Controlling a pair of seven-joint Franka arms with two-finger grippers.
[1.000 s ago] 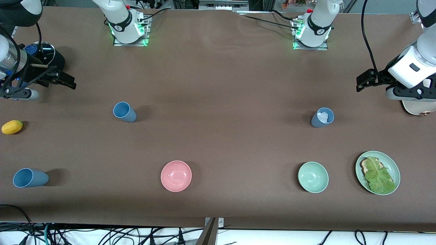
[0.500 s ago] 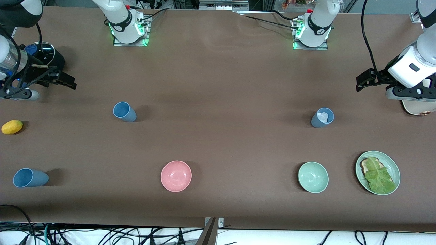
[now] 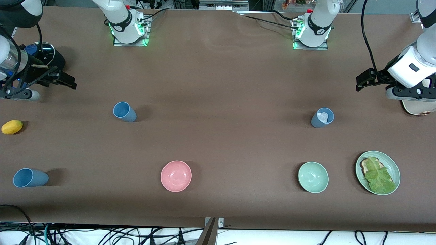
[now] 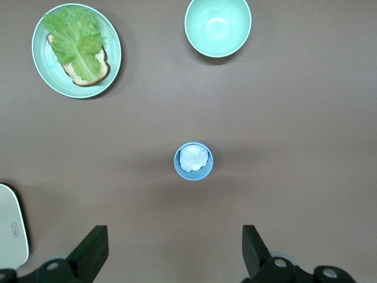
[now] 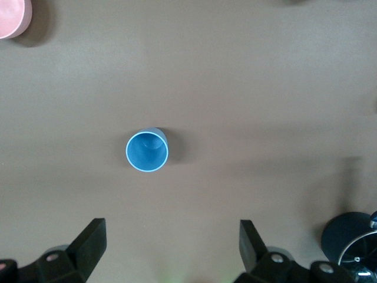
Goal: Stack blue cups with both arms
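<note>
Three blue cups stand apart on the brown table. One empty cup (image 3: 124,112) (image 5: 147,152) is toward the right arm's end. A second cup (image 3: 322,117) (image 4: 194,160) toward the left arm's end holds something white and crumpled. A third cup (image 3: 30,178) is nearer the front camera, at the right arm's end. My right gripper (image 3: 69,82) (image 5: 171,247) is open and empty, up over the table short of the empty cup. My left gripper (image 3: 361,81) (image 4: 175,250) is open and empty, up over the table short of the filled cup.
A pink bowl (image 3: 176,176), a mint-green bowl (image 3: 313,177) (image 4: 218,26) and a green plate with bread and lettuce (image 3: 391,163) (image 4: 76,50) lie nearer the front camera. A lemon (image 3: 12,127) and a black lidded pot (image 3: 46,54) are at the right arm's end. A pale board (image 3: 417,108) lies under the left arm.
Both arms have shifted only very slightly. The cups and bowls have not moved, and both grippers stay open.
</note>
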